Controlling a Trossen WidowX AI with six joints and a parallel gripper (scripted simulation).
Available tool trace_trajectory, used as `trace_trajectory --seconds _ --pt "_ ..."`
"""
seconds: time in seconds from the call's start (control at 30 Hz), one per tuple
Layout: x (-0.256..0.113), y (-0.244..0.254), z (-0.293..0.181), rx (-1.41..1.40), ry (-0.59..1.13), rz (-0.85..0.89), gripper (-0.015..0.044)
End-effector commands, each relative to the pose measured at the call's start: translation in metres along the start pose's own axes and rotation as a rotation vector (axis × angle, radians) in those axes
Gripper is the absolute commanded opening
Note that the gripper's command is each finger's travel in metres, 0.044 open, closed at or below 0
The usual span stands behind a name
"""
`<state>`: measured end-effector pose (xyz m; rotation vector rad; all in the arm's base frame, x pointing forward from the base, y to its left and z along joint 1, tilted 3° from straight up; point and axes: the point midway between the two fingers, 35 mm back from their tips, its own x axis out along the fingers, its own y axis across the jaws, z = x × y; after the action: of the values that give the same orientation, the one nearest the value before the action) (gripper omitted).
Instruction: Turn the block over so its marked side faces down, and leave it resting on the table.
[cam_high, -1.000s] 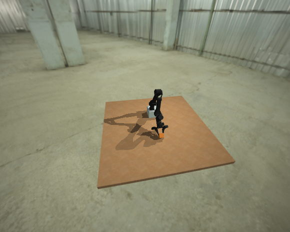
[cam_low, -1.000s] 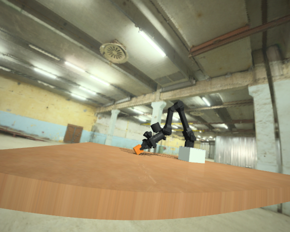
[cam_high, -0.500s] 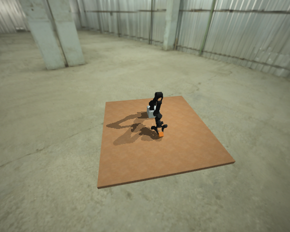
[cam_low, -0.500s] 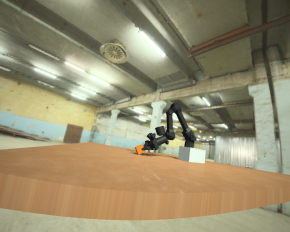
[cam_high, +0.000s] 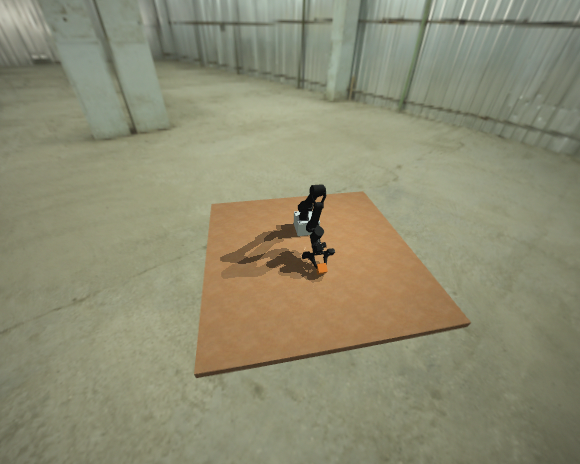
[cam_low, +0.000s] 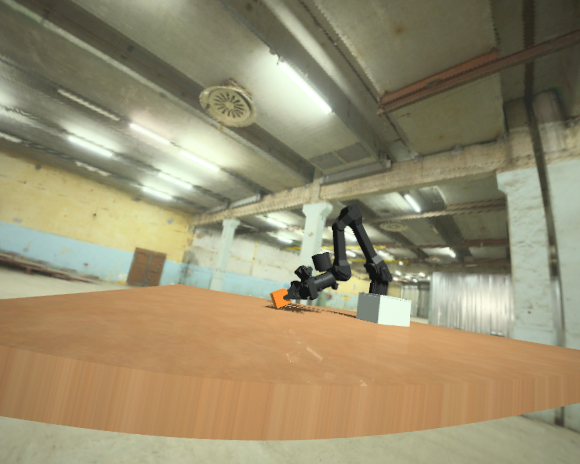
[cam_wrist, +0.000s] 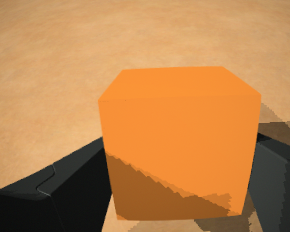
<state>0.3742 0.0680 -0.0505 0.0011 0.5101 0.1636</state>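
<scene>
The orange block (cam_high: 322, 268) (cam_low: 279, 299) (cam_wrist: 180, 120) is held between the two black fingers, one on each side of it. In the exterior view it is tilted, with a lower corner close to the table (cam_high: 270, 325) (cam_low: 175, 345); whether it touches cannot be told. My gripper (cam_high: 321, 265) (cam_low: 287, 296) (cam_wrist: 178, 142) is shut on the block and slants down and outward from the arm. In the wrist view two plain orange faces show, the nearer one partly in shadow. No mark can be made out; the other faces are hidden.
The arm's pale base block (cam_high: 302, 226) (cam_low: 382, 309) stands on the table behind the gripper. The arm's shadow falls on the table to the left in the top view. The table's front edge (cam_high: 330, 353) is well away from the block.
</scene>
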Motion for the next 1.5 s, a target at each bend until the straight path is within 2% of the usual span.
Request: trace_trajectory --seconds 0.0,0.5,1.47 --pt "-0.0001 -0.0008 0.0007 0.004 -0.005 -0.006 0.0053" --pt "-0.0001 -0.0008 0.0007 0.004 -0.005 -0.006 0.044" --pt "-0.0001 -0.0008 0.0007 0.004 -0.005 -0.006 0.044"
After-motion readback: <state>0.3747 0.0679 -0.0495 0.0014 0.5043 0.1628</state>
